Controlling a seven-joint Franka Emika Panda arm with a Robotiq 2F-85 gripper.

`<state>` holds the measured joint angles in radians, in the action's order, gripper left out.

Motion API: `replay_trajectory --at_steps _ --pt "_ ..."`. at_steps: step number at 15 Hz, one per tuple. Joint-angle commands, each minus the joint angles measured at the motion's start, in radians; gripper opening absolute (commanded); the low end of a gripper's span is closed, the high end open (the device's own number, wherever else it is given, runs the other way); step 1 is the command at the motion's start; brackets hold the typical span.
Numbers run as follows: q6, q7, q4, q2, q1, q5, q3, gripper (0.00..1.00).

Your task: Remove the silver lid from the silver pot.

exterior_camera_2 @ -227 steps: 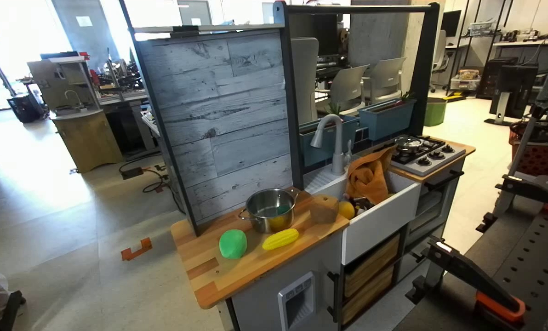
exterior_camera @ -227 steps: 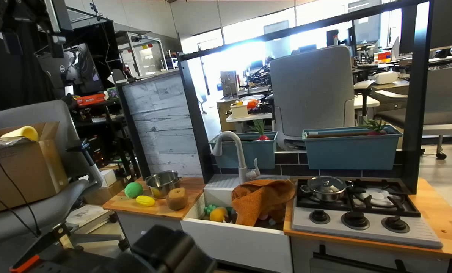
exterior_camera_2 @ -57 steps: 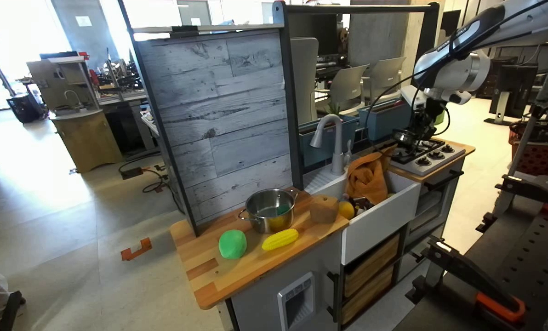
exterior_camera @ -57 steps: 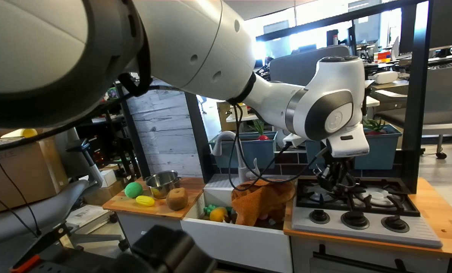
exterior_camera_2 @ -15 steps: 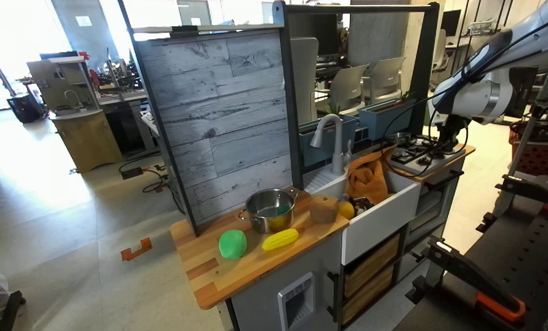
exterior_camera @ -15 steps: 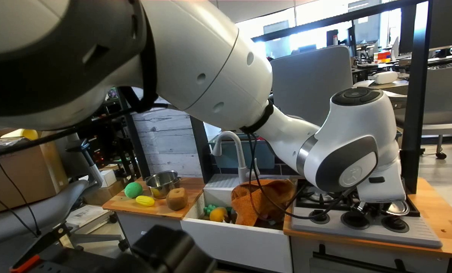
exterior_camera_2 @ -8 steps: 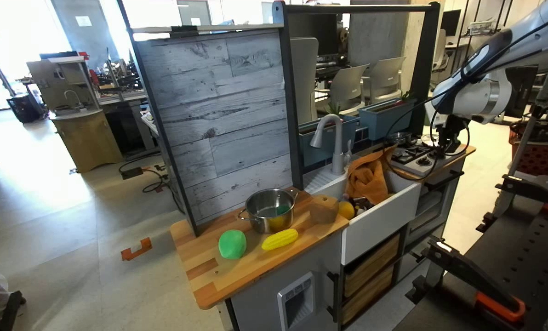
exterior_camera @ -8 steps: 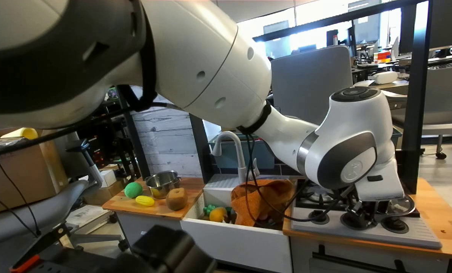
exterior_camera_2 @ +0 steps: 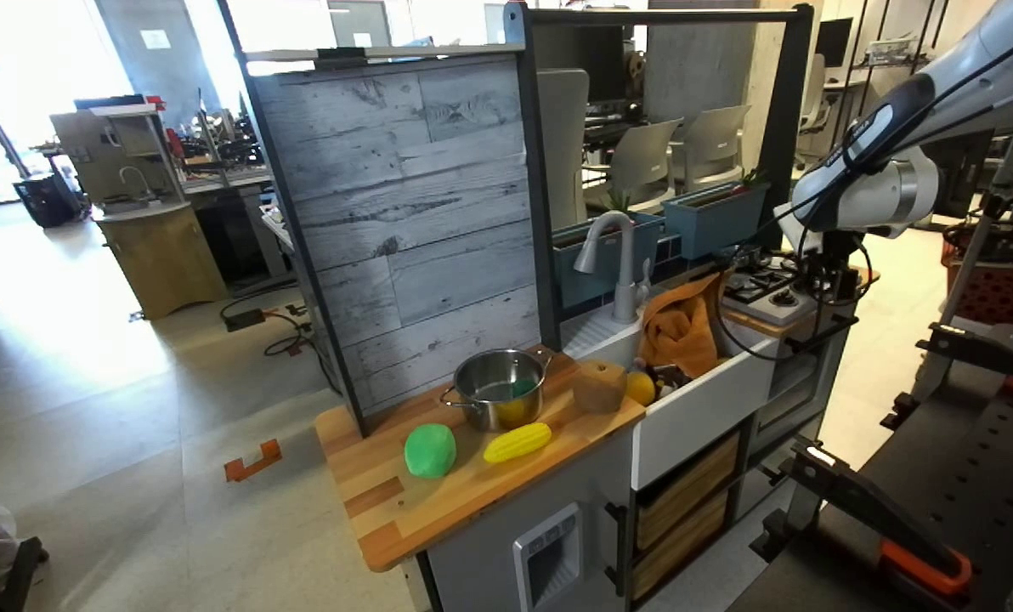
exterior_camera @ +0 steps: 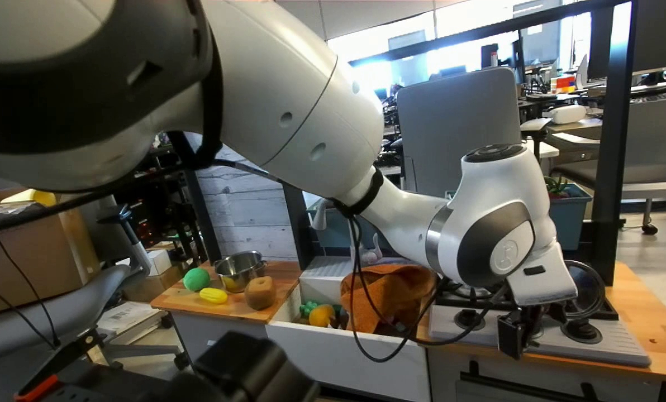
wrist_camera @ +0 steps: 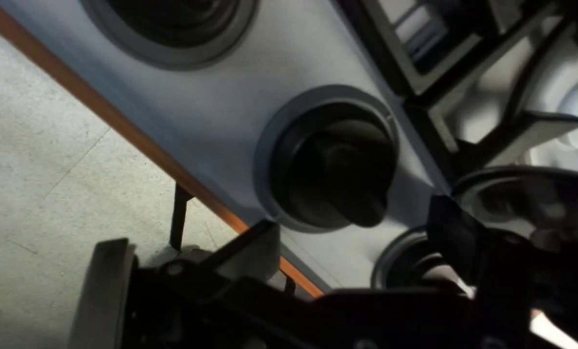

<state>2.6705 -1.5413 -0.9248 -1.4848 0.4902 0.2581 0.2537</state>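
Observation:
The silver-rimmed glass lid (exterior_camera: 586, 290) is off the pot at the stove's right side, tilted steeply behind my gripper. Its rim and dark glass also show at the right of the wrist view (wrist_camera: 526, 194). My gripper (exterior_camera: 526, 332) is over the stove's front edge. In the wrist view its fingers (wrist_camera: 357, 215) are spread apart with nothing between them. The lid lies beyond one finger; I cannot tell whether they touch. The small silver pot (exterior_camera_2: 738, 253) shows dimly at the stove's back left, partly hidden; my arm hides it in the other view.
The stove (exterior_camera: 450, 318) has black knobs (wrist_camera: 335, 160) below the gripper. An orange cloth (exterior_camera_2: 681, 327) hangs in the white sink (exterior_camera_2: 702, 408). A larger open pot (exterior_camera_2: 502, 387), yellow corn (exterior_camera_2: 517, 443) and a green ball (exterior_camera_2: 430, 451) are on the counter. Blue planters (exterior_camera_2: 715, 221) hang behind.
The lid has gone from on the pot to the stove's right side and tipped up more steeply. The pot has shifted back. My gripper has just moved toward the front and left.

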Motion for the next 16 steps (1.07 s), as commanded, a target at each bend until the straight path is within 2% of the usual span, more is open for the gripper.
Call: replay_trajectory --at_steps 1,7,9,10,16 --pt "-0.007 -0.042 -0.053 0.001 -0.04 -0.024 0.027 1.0" --pt "-0.011 -0.039 -0.035 -0.008 -0.04 -0.021 0.033 1.0" --pt "-0.05 -0.032 -0.028 -0.008 -0.044 -0.031 0.044 1.0" --pt "-0.004 -0.013 -0.02 0.002 -0.027 -0.006 0.032 1.0" --pt "-0.012 -0.013 -0.02 0.004 -0.029 -0.015 0.035 1.0"
